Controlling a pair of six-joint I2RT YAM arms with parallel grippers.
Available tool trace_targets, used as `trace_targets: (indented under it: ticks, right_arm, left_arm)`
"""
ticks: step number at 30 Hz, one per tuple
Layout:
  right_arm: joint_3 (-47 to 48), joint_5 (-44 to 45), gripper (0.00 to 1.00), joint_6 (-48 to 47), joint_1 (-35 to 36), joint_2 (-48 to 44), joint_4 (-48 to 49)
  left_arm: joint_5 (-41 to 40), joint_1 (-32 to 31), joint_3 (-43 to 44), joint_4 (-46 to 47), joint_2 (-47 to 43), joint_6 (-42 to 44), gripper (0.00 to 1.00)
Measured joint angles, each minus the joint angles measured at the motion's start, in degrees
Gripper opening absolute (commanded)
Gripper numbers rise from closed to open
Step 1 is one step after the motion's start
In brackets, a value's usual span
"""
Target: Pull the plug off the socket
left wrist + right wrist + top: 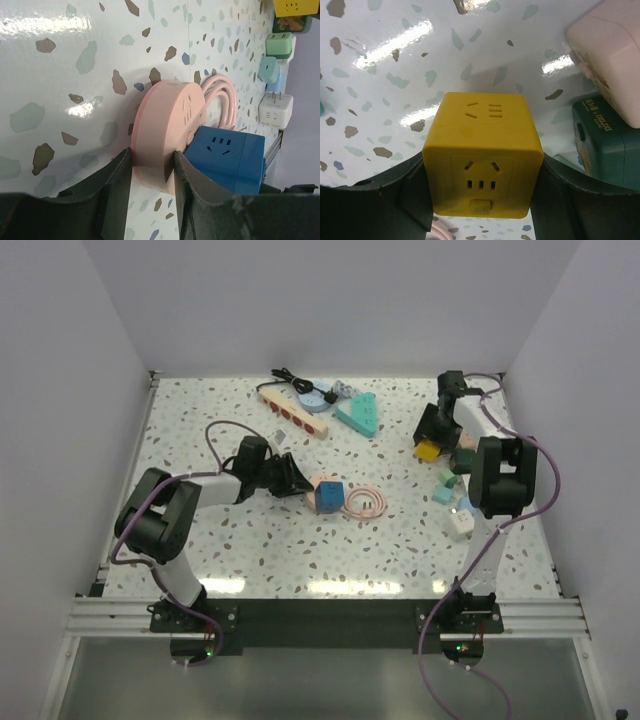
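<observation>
The socket, a long cream power strip (293, 413) with red outlets and a thin black cord (285, 377), lies at the back centre, far from both grippers. A small black plug (328, 396) sits behind it; I cannot tell if it is plugged in. My left gripper (298, 483) (152, 165) is shut on the edge of a pink flat round piece (167, 125), which touches a blue cube socket (230, 155). My right gripper (430, 445) (482, 175) is shut on a yellow cube socket (482, 155) at the right.
A teal triangular block (358, 414) lies right of the strip. The pink coiled cable (364, 503) lies right of the blue cube (329, 497). Several small adapters cluster by the right arm, among them a white one (459, 521) and a dark green one (605, 140).
</observation>
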Motion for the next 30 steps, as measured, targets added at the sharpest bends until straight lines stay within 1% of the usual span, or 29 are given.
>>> trace_targets:
  ticks: [2,3,4,6,7,8,10,11,12,13,19,24,26,30]
  right_arm:
    - [0.04,-0.07,0.00,0.07,-0.04,0.50,-0.13]
    - [0.09,-0.02,0.04,0.11,-0.11,0.50,-0.13]
    - [0.09,-0.02,0.15,0.17,-0.17,0.50,-0.15]
    - [0.09,0.00,0.22,0.28,-0.68,0.50,-0.37]
    - [0.09,-0.15,0.38,0.46,-0.96,0.50,-0.55]
    - [0.09,-0.13,0.49,0.50,-1.29,0.50,-0.61]
    - [0.09,-0.07,0.64,0.74,-1.99,0.50,-0.94]
    - [0.09,-0.04,0.83,0.87,-2.32,0.50,-1.05]
    - [0.09,0.00,0.93,1.31,-2.54,0.48,-1.18]
    - [0.09,0.24,0.99,1.27,-2.73,0.48,-1.38]
    - [0.09,0.44,0.99,1.95,-3.37,-1.22,-4.02]
    - [0.09,-0.22,0.99,2.73,-3.37,-7.87,-5.42]
    - [-0.79,-2.23,0.99,2.89,-3.34,-12.07,-4.59]
    - [-5.95,-10.69,0.99,2.73,-2.12,-20.28,-2.03]
  left_arm:
    - [-0.46,0.00,0.28,-0.72,-0.39,0.00,0.00]
    - [-0.66,0.00,0.52,-1.14,-0.57,-0.02,0.00]
    - [-0.83,0.00,0.74,-1.49,-0.81,-0.02,0.00]
    - [-1.09,0.00,1.09,-1.86,-1.31,-0.02,0.00]
    - [-1.25,0.00,1.40,-2.12,-1.60,-0.02,0.00]
    - [-1.33,0.00,1.70,-2.34,-1.79,-0.02,0.00]
    - [-1.46,0.00,2.38,-2.75,-2.03,-0.04,0.00]
    - [-1.46,0.00,2.67,-2.91,-2.14,-0.04,0.00]
    - [-1.49,0.00,2.91,-2.99,-2.23,-0.04,0.00]
    - [-1.49,0.00,3.10,-3.08,-2.29,-0.04,0.00]
    - [-1.49,0.00,3.48,-3.56,-2.54,-0.11,0.00]
    - [-1.60,0.00,3.48,-4.20,-3.23,-0.15,0.00]
    - [-1.66,0.00,3.65,-4.20,-3.37,-0.17,0.00]
    - [-1.79,0.00,4.20,-4.20,-3.37,-0.28,0.00]
